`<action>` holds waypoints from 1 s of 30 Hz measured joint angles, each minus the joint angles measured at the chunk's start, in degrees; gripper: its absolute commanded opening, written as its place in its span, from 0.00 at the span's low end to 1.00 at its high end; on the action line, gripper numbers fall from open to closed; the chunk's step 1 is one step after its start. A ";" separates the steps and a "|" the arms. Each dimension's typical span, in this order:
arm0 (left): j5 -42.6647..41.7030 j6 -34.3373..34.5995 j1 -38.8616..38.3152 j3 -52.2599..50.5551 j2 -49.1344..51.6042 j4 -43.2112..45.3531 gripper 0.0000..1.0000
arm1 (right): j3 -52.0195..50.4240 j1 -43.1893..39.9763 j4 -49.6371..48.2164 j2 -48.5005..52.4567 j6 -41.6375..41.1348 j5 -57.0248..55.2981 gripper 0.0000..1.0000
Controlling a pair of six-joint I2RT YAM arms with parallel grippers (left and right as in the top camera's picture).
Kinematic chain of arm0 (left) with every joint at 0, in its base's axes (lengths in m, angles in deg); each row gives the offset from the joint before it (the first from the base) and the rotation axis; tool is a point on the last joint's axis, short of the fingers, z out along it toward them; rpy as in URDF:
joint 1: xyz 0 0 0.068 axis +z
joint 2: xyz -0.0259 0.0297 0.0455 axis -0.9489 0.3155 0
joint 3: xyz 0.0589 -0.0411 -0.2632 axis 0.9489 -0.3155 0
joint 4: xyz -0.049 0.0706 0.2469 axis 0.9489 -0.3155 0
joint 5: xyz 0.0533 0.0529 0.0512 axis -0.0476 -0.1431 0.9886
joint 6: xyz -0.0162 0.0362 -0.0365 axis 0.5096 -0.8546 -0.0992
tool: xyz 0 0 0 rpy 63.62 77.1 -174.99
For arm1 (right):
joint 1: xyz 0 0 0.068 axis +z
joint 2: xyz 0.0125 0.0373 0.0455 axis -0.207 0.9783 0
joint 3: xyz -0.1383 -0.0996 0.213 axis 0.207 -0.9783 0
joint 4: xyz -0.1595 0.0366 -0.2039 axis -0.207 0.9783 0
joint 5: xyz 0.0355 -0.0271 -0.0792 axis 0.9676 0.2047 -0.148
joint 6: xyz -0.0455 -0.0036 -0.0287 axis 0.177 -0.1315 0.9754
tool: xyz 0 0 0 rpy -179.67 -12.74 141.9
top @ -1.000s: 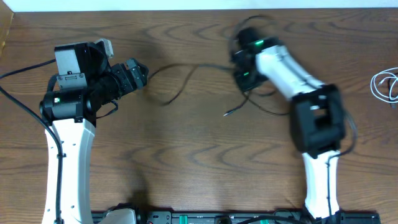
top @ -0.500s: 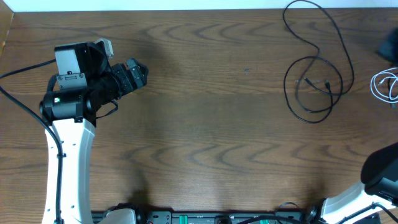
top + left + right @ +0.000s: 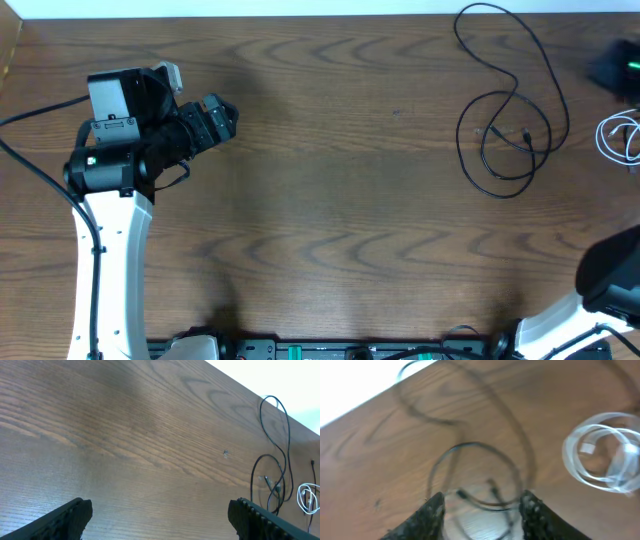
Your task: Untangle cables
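Observation:
The black cable (image 3: 505,195) lies in loose loops on the table at the right rear, its small plug ends inside the loop. The white cable (image 3: 620,138) sits coiled at the right edge, apart from it. My right gripper (image 3: 608,70) hovers blurred at the far right rear. In the right wrist view my right gripper (image 3: 482,510) is open above the black cable (image 3: 470,445), nothing between the fingers, with the white cable (image 3: 615,460) to the right. My left gripper (image 3: 225,118) stays at the left, and in its own view the gripper (image 3: 162,520) is wide open and empty.
The brown wooden table (image 3: 350,200) ends at a white strip along the back. The left arm's white link (image 3: 110,250) rises from the front left. The right arm's base (image 3: 610,280) shows at the front right corner.
One second ago the right arm was over the table's middle with the black cable. Now the cable lies at the right rear and the right gripper has edged into view beside it. The left arm is still.

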 measured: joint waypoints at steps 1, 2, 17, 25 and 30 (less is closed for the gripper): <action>0.00 0.00 0.00 0.00 0.00 -0.02 0.92 | 0.00 2.27 -0.17 0.42 0.48 -0.28 0.56; -0.02 0.00 0.00 0.00 0.00 0.00 0.93 | 0.00 4.85 -0.55 1.22 0.81 -0.94 0.57; -0.02 0.00 0.00 0.00 0.00 -0.02 0.93 | -0.02 13.60 -0.57 22.36 -10.51 -9.09 0.57; -0.02 0.00 0.00 0.00 0.00 0.00 0.93 | -0.02 16.15 -5.73 26.10 -9.38 -8.55 0.53; -0.02 0.00 0.00 0.00 0.00 -0.02 0.93 | -0.02 18.60 -9.27 27.74 -7.85 -8.68 0.49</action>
